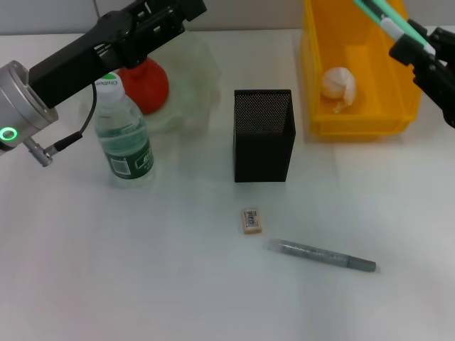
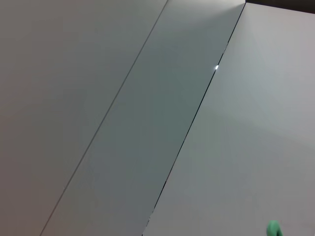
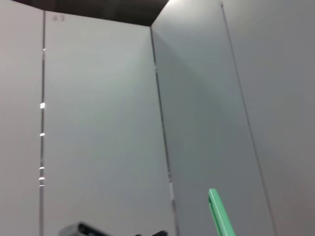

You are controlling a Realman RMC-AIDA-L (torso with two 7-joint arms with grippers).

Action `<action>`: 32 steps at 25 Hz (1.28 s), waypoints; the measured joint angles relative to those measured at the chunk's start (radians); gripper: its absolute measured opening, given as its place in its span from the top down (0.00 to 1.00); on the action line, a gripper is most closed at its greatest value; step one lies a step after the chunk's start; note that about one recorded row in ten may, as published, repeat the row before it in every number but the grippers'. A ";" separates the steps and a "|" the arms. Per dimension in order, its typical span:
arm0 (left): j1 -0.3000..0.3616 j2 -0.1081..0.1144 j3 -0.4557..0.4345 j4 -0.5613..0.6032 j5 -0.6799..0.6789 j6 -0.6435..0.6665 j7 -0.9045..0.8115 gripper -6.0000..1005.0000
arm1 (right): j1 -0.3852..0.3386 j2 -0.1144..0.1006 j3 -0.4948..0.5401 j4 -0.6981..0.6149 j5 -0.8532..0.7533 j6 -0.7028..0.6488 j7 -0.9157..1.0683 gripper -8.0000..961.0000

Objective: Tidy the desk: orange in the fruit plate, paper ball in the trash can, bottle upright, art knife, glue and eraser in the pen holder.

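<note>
orange (image 1: 144, 84): sits in the pale fruit plate (image 1: 199, 78) at far left, partly hidden by the left arm; looks done.
paper ball (image 1: 338, 87): lies inside the yellow bin (image 1: 359, 121) serving as trash can; looks done.
bottle (image 1: 122, 133): upright, cap up, just in front of the plate; looks done.
pen holder (image 1: 264, 135): black mesh, mid-desk, contents hidden from the head view.
eraser (image 1: 251, 219): flat on desk, just in front of the holder; not yet stowed.
grey pen-like item (image 1: 321, 255): lies near the eraser, probably glue; not yet stowed.
right gripper (image 1: 411, 37): raised over the bin's far right corner, clamped on green art knife (image 1: 387, 18), likely for carrying to the holder.
left gripper (image 1: 186, 7): raised above the plate, fingers out of frame; cannot tell whether closed or released.
</note>
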State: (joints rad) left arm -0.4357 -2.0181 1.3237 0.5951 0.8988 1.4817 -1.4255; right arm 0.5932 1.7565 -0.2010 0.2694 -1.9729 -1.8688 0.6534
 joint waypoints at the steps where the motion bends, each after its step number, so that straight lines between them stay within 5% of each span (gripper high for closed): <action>1: 0.000 0.000 0.000 0.000 0.000 0.000 0.000 0.33 | -0.015 0.086 0.002 -0.230 0.004 -0.051 0.147 0.79; 2: 0.000 0.000 0.000 0.000 0.000 0.000 0.000 0.33 | -0.015 0.086 0.002 -0.230 0.004 -0.051 0.147 0.79; 6: -0.002 -0.002 0.000 -0.004 0.000 -0.002 0.001 0.33 | -0.054 0.327 -0.011 -0.897 0.024 -0.094 0.423 0.78; 7: -0.005 -0.003 0.000 -0.005 0.000 -0.006 0.003 0.33 | -0.054 0.335 -0.019 -0.986 0.029 -0.098 0.435 0.78; 11: -0.004 -0.007 0.000 -0.005 0.001 -0.013 0.005 0.33 | -0.051 0.315 -0.032 -1.093 0.058 -0.112 0.459 0.78; 20: -0.012 -0.007 0.000 -0.008 0.003 -0.018 0.007 0.33 | -0.062 0.322 -0.060 -1.070 0.076 -0.107 0.611 0.78; 32: -0.010 0.001 0.007 -0.002 0.005 -0.013 0.007 0.33 | -0.126 0.311 -0.222 -1.407 0.056 -0.116 1.055 0.78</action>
State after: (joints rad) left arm -0.4458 -2.0172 1.3311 0.5930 0.9040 1.4688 -1.4187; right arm 0.4667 2.0671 -0.4225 -1.1373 -1.9164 -1.9848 1.7084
